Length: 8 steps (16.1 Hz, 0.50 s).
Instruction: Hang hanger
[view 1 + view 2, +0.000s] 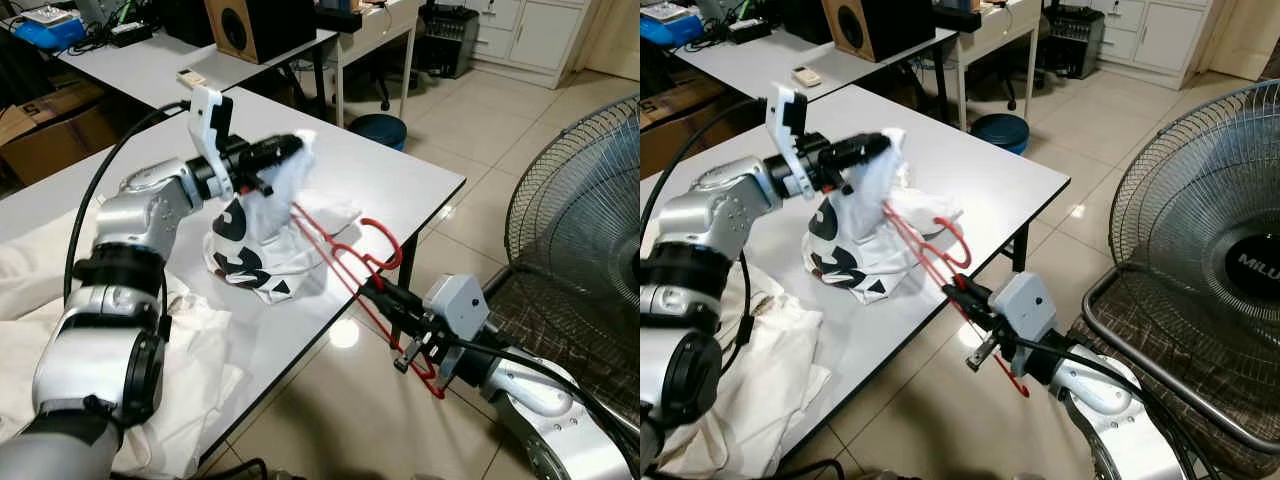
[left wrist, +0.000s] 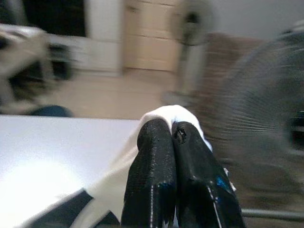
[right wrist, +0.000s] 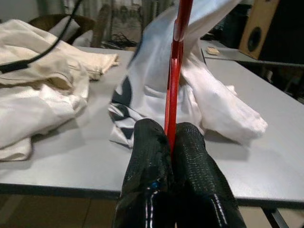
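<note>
The left gripper (image 1: 285, 150) is up above the white table (image 1: 400, 180), and its two black fingers (image 2: 152, 161) are pressed tight together on the top of a white shirt with black marks (image 1: 250, 235). The shirt is lifted at that pinched spot, and its bottom part rests on the table. The right gripper (image 1: 375, 290) is out past the table's near edge, over the shiny floor (image 1: 340, 410). Its fingers (image 3: 147, 156) are squeezed together on a red hanger (image 1: 345, 255). The hanger is tilted, with one end poking up into the shirt and the other end sticking out low behind the gripper. Its hook curls up beside the table edge. A pile of cream cloth (image 1: 200, 370) lies on the table next to the left arm. A big round fan (image 1: 590, 220) stands on the floor off to the robot's right. Another table with a brown speaker box (image 1: 255, 25) stands farther back.
</note>
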Motion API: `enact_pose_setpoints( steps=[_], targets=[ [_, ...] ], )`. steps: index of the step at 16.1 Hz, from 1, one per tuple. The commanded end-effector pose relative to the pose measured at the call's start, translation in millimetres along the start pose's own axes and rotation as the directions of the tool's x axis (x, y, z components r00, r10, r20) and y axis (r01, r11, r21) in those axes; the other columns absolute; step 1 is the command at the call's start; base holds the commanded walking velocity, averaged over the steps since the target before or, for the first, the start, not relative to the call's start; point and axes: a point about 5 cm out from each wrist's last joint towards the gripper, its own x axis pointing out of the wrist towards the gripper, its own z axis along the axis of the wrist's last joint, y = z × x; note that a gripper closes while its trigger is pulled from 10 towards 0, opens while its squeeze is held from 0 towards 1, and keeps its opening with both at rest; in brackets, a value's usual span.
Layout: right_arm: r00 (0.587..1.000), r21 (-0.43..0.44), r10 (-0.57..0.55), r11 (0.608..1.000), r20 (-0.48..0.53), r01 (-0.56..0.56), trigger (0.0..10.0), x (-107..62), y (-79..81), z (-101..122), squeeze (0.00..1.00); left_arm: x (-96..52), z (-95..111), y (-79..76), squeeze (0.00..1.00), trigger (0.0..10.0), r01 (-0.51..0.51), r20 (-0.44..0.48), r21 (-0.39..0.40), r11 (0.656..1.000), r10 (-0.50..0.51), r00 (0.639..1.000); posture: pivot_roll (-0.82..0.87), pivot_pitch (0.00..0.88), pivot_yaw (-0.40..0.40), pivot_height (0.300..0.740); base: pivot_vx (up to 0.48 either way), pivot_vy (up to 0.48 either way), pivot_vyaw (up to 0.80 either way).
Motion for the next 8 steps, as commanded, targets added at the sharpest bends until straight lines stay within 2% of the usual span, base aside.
enact_pose_setpoints(
  steps=[1, 3, 4, 5, 6, 7, 8],
  targets=[
    [0.999, 0.006, -0.032, 0.999, 0.028, 0.032, 10.0, 2.7, -6.4, 7, 0.0, 0.6, 16, 14.2, 0.0, 0.0, -0.188, 0.035, 0.103, 0.977, 0.185, 0.982, -0.19, 0.0, 0.12, 0.74, 0.0, 0.0, 0.0],
    [0.995, 0.035, -0.091, 0.995, 0.045, 0.09, 10.0, 2.0, -15.3, 9, 0.0, -0.5, 19, 25.5, 0.0, 0.0, -0.332, 0.022, 0.148, 0.931, 0.333, 0.943, -0.19, 0.0, 0.101, 0.74, 0.0, 0.0, 0.0],
    [0.988, 0.068, -0.143, 0.988, 0.064, 0.139, 10.0, -0.1, -21.9, 12, 0.0, -4.4, 13, 34.0, 0.0, 0.0, -0.426, -0.009, 0.166, 0.889, 0.434, 0.901, -0.19, 0.0, 0.096, 0.74, 0.0, 0.0, 0.0],
    [0.952, 0.087, -0.305, 0.95, 0.038, 0.301, 10.0, -8.8, -40.2, 9, 0.0, -14.1, -12, 42.8, 0.0, 2.1, -0.487, -0.142, 0.246, 0.838, 0.528, 0.837, -0.2, 0.0, 0.101, 0.74, 0.0, 0.0, 0.0],
    [0.934, 0.094, -0.356, 0.931, 0.018, 0.353, 10.0, -13.2, -46.0, 6, 0.0, -16.0, -22, 42.9, 0.0, 10.0, -0.479, -0.191, 0.259, 0.839, 0.53, 0.826, -0.2, 0.0, 0.103, 0.74, 0.0, 0.0, 0.0],
    [0.917, 0.099, -0.398, 0.913, -0.004, 0.396, 10.0, -17.5, -50.5, 3, 0.0, -18.0, -28, 43.3, 0.0, 10.0, -0.482, -0.216, 0.26, 0.837, 0.536, 0.816, -0.2, 0.0, 0.104, 0.74, 0.0, 0.0, 0.0],
    [0.884, 0.099, -0.466, 0.879, -0.037, 0.467, 10.0, -25.0, -57.6, -2, 0.0, -22.0, -38, 44.8, 0.12, 10.0, -0.495, -0.247, 0.28, 0.823, 0.56, 0.791, -0.21, 0.0, 0.109, 0.74, 0.0, 0.0, 0.0]
  ],
)
